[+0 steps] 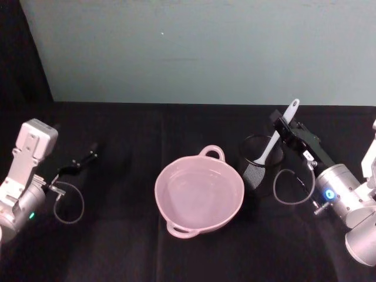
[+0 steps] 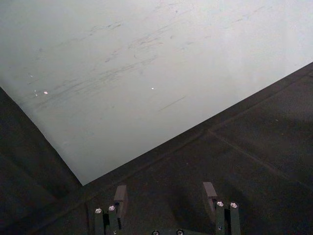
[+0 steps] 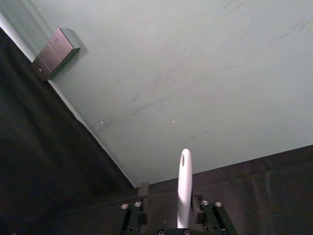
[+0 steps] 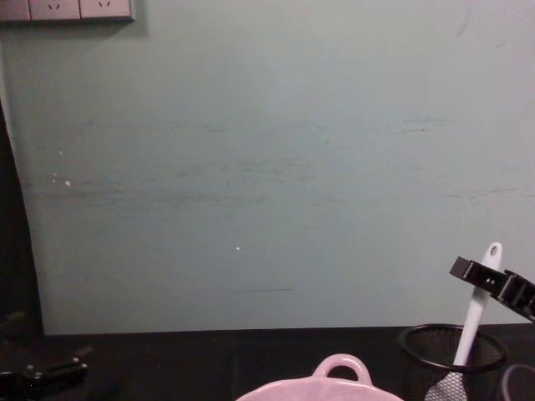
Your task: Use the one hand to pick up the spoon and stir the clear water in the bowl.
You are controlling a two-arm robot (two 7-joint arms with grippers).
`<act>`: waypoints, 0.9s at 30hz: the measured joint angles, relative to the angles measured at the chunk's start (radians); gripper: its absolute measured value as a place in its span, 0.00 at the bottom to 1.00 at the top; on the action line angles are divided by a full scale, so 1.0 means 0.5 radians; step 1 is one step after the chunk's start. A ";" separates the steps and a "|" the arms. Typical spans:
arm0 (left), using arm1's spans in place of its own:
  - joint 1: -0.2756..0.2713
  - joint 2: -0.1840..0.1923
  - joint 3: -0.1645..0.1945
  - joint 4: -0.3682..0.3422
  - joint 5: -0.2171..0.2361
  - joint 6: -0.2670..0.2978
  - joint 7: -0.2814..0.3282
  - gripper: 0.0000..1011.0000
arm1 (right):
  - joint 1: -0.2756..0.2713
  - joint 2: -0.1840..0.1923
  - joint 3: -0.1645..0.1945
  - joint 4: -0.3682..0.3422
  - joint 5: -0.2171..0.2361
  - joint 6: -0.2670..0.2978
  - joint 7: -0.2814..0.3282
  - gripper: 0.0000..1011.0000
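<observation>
The white spoon (image 1: 276,140) stands tilted in a black mesh cup (image 1: 256,171), its handle end with the hole pointing up (image 4: 492,253). My right gripper (image 1: 281,124) sits around the upper handle at the right of the table. In the right wrist view the handle (image 3: 184,181) rises between the fingers (image 3: 143,190) with a gap on one side, so the jaws look open around it. The pink-white bowl (image 1: 163,183) holds clear water at the table's middle, left of the cup; its loop handle (image 4: 340,368) shows in the chest view. My left gripper (image 1: 88,156) rests open at the far left.
Black cloth covers the table and a pale green wall stands behind it. The mesh cup (image 4: 435,361) stands close to the bowl's right rim. A wall socket plate (image 3: 55,52) sits high on the wall. Cable loops hang by both wrists.
</observation>
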State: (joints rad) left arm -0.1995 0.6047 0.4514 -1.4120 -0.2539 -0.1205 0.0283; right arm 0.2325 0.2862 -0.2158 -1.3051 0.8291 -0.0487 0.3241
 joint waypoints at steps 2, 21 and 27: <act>0.000 0.000 0.000 0.000 0.000 0.000 0.000 0.99 | 0.000 0.000 0.000 0.000 0.000 0.000 0.000 0.53; 0.000 0.000 0.000 0.000 0.000 0.000 0.000 0.99 | -0.003 0.018 0.001 -0.007 -0.029 0.008 -0.006 0.99; 0.000 0.000 0.000 0.000 0.000 0.000 0.000 0.99 | -0.039 0.041 0.023 -0.060 -0.098 0.006 -0.081 0.99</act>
State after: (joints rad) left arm -0.1995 0.6047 0.4514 -1.4120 -0.2539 -0.1205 0.0283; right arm 0.2127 0.3066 -0.2043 -1.3351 0.7800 -0.0459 0.2836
